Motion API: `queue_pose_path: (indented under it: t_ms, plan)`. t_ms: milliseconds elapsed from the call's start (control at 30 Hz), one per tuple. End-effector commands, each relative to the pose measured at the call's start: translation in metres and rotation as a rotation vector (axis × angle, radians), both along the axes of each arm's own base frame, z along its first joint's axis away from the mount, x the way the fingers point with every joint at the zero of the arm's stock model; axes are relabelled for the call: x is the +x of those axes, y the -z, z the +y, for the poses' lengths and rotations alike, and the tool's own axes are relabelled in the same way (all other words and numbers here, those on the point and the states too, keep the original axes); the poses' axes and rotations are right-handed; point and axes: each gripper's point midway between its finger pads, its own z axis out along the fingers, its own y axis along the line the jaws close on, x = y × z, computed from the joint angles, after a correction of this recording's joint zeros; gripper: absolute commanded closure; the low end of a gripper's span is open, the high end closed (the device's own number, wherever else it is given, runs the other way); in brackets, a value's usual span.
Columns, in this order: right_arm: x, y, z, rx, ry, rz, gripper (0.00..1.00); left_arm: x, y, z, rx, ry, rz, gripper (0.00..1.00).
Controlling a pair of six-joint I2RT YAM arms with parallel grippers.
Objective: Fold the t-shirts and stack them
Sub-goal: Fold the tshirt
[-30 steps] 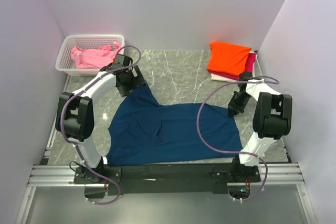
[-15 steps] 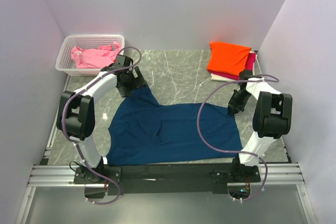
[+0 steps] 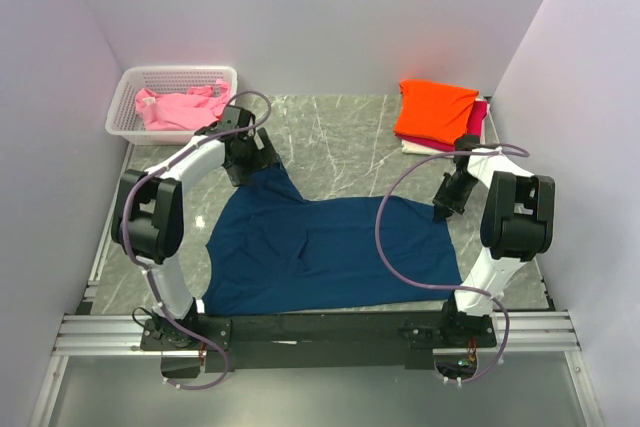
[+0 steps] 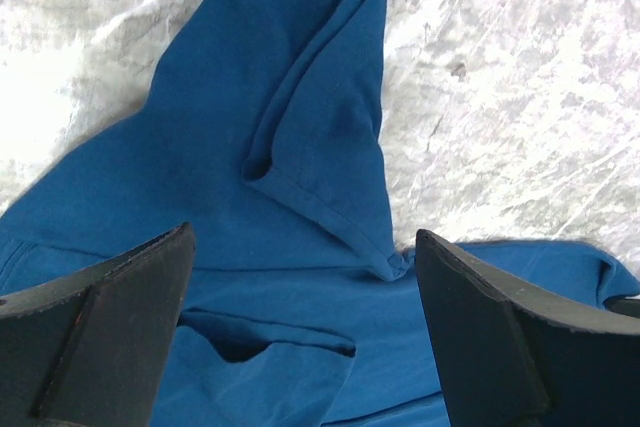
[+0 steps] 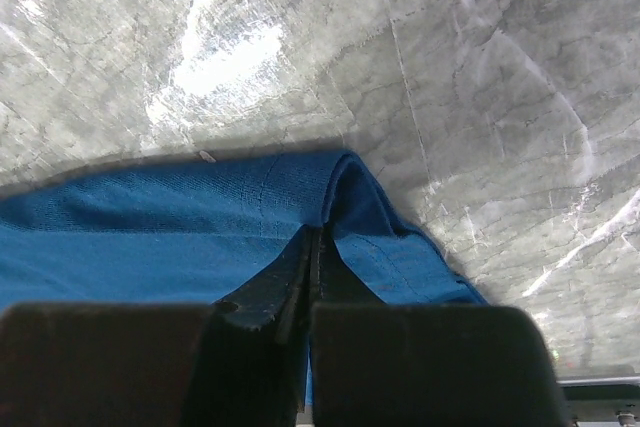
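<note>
Navy t-shirt (image 3: 330,252) is lying spread on the surface (image 3: 340,137), apart from the basket (image 3: 125,107) and nearer the arms than it. Right pincer (image 5: 312,247) is clamping the shirt's far corner on the side away from the basket. Left pincer (image 4: 302,242) is hanging with jaws apart over the basket-side corner. It should be closing on the hemmed fold there, so both corners are lifting evenly.

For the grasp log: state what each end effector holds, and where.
Right end effector pinches the navy t-shirt by a fold at its far right corner. Left end effector: open, holding nothing.
</note>
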Motion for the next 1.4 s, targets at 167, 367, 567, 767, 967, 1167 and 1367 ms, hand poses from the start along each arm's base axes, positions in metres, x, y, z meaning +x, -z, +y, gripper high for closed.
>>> queue_pose_path:
  t_ms: [167,367,567,767,967,1167,1367]
  plan:
    - [0.014,-0.025,-0.001,-0.001,-0.004,-0.076,1.00,0.046,-0.012,-0.011,-0.025,-0.008,-0.090,0.10]
    - [0.015,-0.025,0.002,0.017,0.001,-0.082,1.00,0.068,-0.006,-0.013,-0.015,-0.034,-0.109,0.19]
    - [0.011,-0.020,0.006,0.036,0.005,-0.074,1.00,0.090,0.004,-0.014,-0.004,-0.065,-0.133,0.30]
    - [0.011,-0.025,0.007,0.042,0.005,-0.087,1.00,0.108,0.012,-0.014,0.011,-0.093,-0.145,0.38]
    - [0.015,-0.037,0.005,0.026,0.007,-0.117,1.00,0.120,0.017,-0.013,0.036,-0.115,-0.145,0.38]
    - [0.019,-0.040,0.004,0.030,0.013,-0.122,1.00,0.126,0.027,-0.009,0.065,-0.138,-0.130,0.42]
    - [0.021,-0.038,0.005,0.036,0.014,-0.116,1.00,0.129,0.034,-0.008,0.074,-0.142,-0.123,0.54]
